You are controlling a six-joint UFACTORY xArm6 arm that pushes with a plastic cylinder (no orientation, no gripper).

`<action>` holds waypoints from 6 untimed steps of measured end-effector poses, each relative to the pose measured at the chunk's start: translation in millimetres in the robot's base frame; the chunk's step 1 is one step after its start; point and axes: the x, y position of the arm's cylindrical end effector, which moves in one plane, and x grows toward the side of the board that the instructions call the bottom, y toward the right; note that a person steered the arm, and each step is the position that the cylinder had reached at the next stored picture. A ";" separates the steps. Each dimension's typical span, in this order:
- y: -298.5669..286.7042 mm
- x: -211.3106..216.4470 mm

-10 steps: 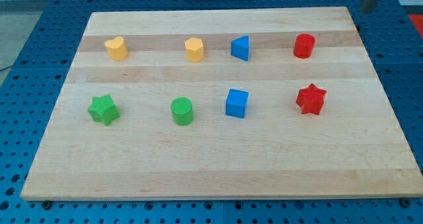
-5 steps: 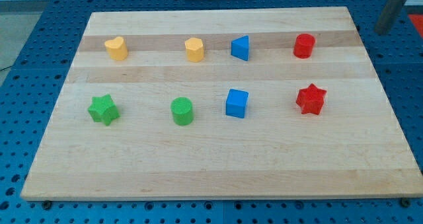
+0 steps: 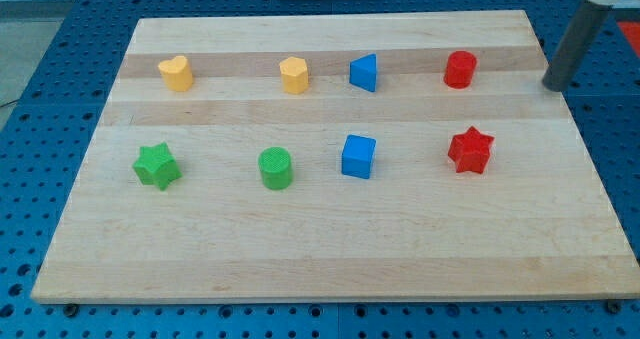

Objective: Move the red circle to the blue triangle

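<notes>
The red circle stands near the view's top right on the wooden board. The blue triangle stands to its left in the same row, apart from it. My tip is at the board's right edge, to the right of the red circle and a little lower, touching no block.
A yellow heart and a yellow hexagon share the top row. The lower row holds a green star, a green circle, a blue cube and a red star.
My rod has come down from the view's top right corner towards the board's right edge. No block has moved.
</notes>
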 end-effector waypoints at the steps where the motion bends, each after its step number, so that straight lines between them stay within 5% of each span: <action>1: -59.6 4.2; 2: -110.6 -7.2; 4: -123.9 11.8; 6: -120.0 -38.4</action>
